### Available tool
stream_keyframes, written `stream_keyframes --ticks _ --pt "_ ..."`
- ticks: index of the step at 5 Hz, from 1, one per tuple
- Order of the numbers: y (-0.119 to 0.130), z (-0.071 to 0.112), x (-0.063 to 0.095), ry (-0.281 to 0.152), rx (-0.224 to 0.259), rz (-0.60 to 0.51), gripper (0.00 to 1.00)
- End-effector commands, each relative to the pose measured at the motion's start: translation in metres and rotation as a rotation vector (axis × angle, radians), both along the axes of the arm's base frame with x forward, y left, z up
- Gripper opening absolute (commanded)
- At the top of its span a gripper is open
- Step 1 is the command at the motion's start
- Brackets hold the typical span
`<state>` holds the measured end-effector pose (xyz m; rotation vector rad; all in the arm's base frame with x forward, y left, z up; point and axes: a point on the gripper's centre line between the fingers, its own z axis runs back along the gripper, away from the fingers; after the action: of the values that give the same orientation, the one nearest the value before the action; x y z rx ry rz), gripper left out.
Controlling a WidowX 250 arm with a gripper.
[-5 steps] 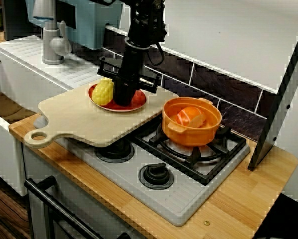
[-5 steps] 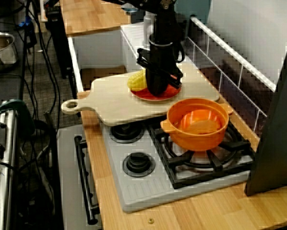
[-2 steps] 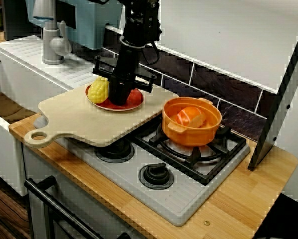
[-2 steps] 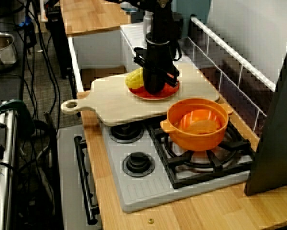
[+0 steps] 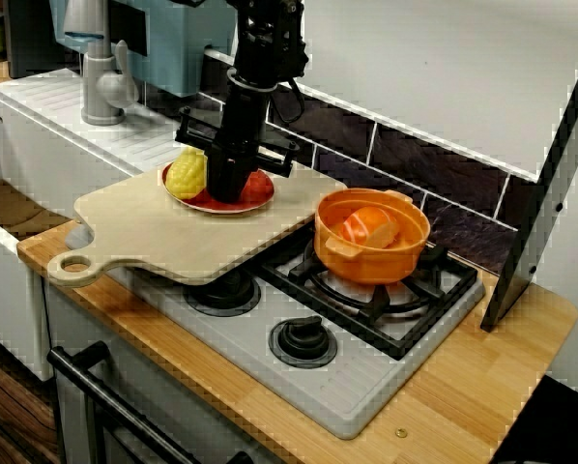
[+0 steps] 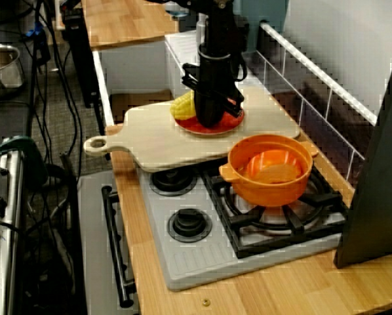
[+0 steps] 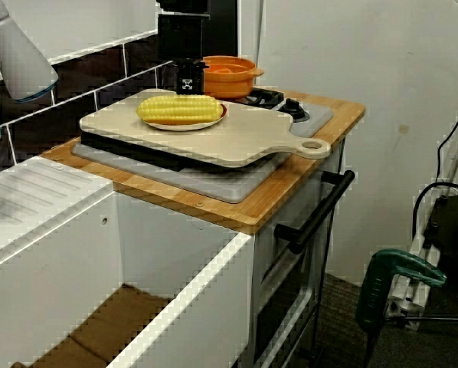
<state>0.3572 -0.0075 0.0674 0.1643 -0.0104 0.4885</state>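
A red plate (image 5: 257, 197) lies on a pale wooden cutting board (image 5: 163, 237) that rests over the left burners of the stove. A yellow corn cob (image 5: 186, 175) sits on the plate's left side. My gripper (image 5: 229, 193) points straight down onto the plate just right of the corn, and its fingers appear shut on the plate. In the view from the stove's front the gripper (image 6: 208, 121) hides the middle of the plate (image 6: 230, 123) beside the corn (image 6: 182, 107). From the sink side the corn (image 7: 179, 109) hides the gripper (image 7: 188, 88) tips.
An orange pot (image 5: 366, 256) holding orange food pieces (image 5: 369, 227) stands on the back right burner, close to the board's right edge. A grey faucet (image 5: 101, 87) and sink lie to the left. A black slanted panel (image 5: 540, 193) stands at the right. Tiled wall runs behind.
The gripper has shifted left and toward the sink across the board. The red plate and the corn have slid along with it.
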Motion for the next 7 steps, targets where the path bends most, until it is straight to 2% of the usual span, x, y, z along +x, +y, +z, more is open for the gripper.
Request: stream_keyframes --ticks 1,7 --pt "0.006 0.029 0.0 -0.079 -0.007 0.008 0.0" --pt "0.025 0.031 -0.002 -0.086 -0.015 0.05 0.0"
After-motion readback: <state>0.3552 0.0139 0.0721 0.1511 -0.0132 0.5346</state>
